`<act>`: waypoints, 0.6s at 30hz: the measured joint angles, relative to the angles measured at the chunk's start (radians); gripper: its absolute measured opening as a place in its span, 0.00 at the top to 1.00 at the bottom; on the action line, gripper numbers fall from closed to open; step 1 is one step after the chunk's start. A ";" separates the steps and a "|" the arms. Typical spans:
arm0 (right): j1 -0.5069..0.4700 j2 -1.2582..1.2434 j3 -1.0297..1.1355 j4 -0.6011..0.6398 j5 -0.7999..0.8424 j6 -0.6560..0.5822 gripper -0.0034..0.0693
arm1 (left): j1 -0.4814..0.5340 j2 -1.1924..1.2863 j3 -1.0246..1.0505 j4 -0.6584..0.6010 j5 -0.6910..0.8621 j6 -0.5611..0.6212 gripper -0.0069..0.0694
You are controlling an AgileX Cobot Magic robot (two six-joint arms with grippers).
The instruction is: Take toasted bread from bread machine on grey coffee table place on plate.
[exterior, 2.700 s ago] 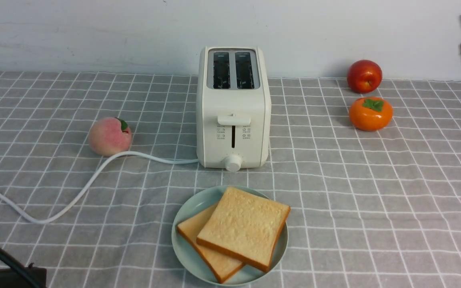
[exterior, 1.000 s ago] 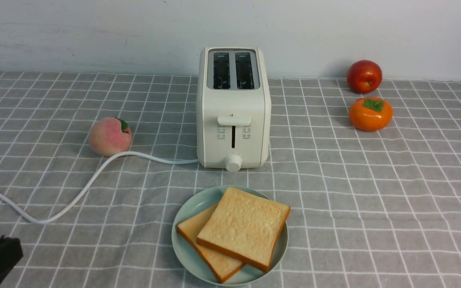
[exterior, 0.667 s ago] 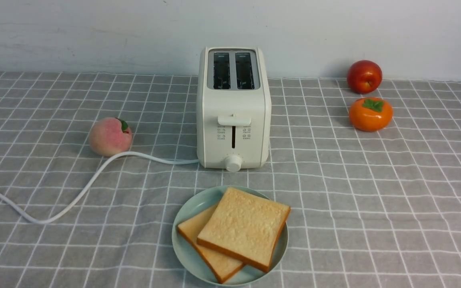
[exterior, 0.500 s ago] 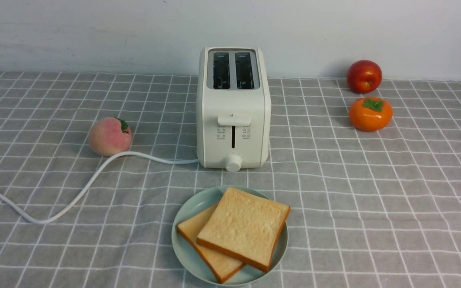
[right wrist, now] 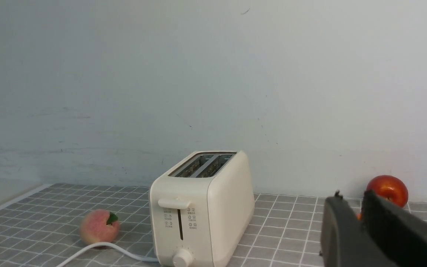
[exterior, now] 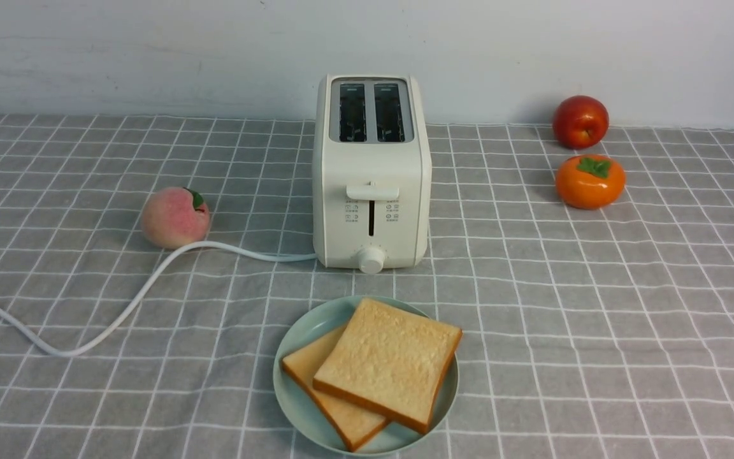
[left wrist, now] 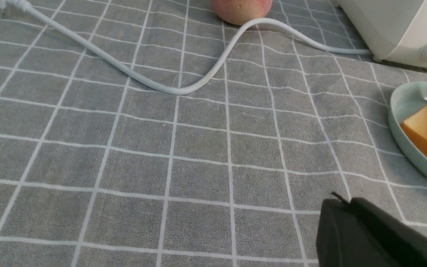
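Two slices of toasted bread lie overlapped on the plate (exterior: 290, 401), the top slice (exterior: 387, 360) over the lower one (exterior: 313, 373). The bread machine (exterior: 372, 172) stands behind the plate on the grey coffee table (exterior: 596, 319); both its slots are empty and dark. Neither gripper shows in the front view. In the left wrist view my left gripper (left wrist: 347, 202) is shut and empty, low over the cloth, apart from the plate (left wrist: 402, 111) and toast (left wrist: 426, 128). In the right wrist view my right gripper (right wrist: 350, 200) is slightly open and empty, raised well off the bread machine (right wrist: 202, 207).
A white cord (exterior: 150, 280) runs from the toaster across the table's left side. A peach (exterior: 174, 218) lies left of the toaster. A red apple (exterior: 580, 121) and an orange persimmon (exterior: 590, 181) sit at the back right.
The right arm's dark part left the front view's upper right edge. The left arm's dark part drew back out of the lower left corner. Toast, plate and toaster have not moved.
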 joint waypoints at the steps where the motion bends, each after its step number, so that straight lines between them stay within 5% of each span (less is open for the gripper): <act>1: 0.000 0.000 0.000 0.000 0.000 0.000 0.82 | 0.000 0.000 0.000 0.000 0.000 0.000 0.89; 10: 0.000 0.000 0.000 0.003 -0.002 0.000 0.81 | 0.000 0.000 0.000 0.000 0.000 0.000 0.89; 18: 0.000 0.000 0.157 0.142 0.000 -0.081 0.80 | 0.000 0.000 0.000 0.000 0.001 0.000 0.89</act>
